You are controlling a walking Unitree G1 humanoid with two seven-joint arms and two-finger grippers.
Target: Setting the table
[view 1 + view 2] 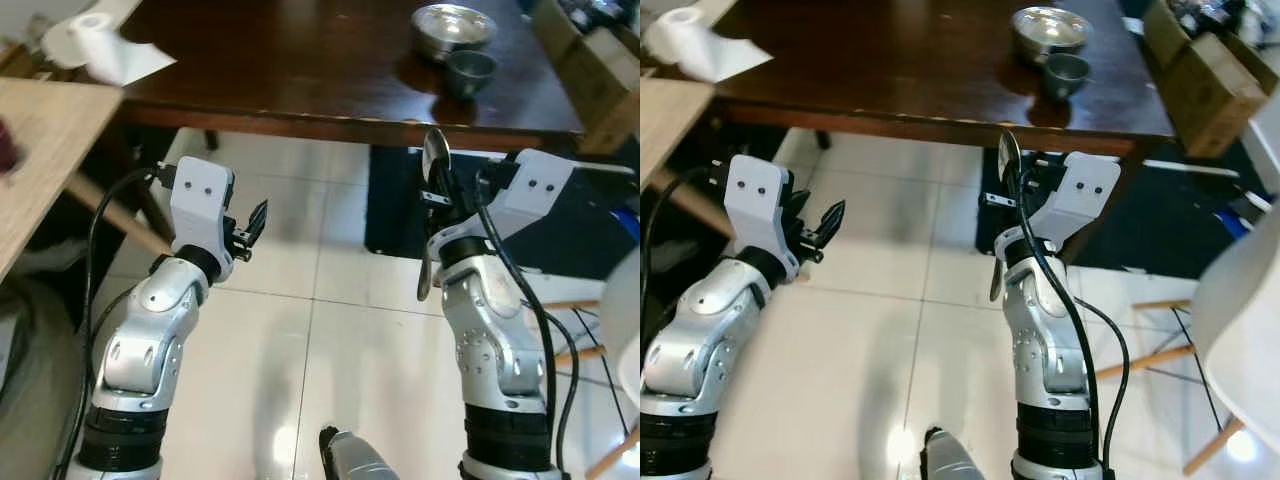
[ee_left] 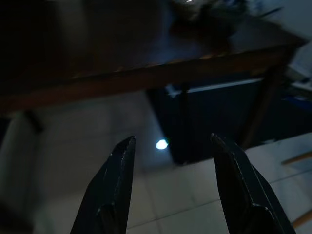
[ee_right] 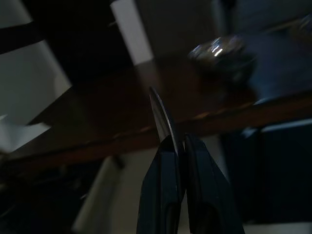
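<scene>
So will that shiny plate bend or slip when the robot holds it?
Probably no bending: the plate looks like stiff metal. It might slip or swivel, since the right gripper pinches its smooth, thin rim, with the plate held on edge. It's likely light, so the hold should cope.

White paper towel roll (image 1: pixel 88 40) up in the corner, cardboard boxes (image 1: pixel 1200 80) on the other side, white chair (image 1: pixel 1240 330) nearby.

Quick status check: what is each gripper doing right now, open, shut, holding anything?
Left gripper: open, holding nothing, raised over the floor short of the table.
Right gripper: shut on a metal plate, held on edge, near the table edge.
</scene>
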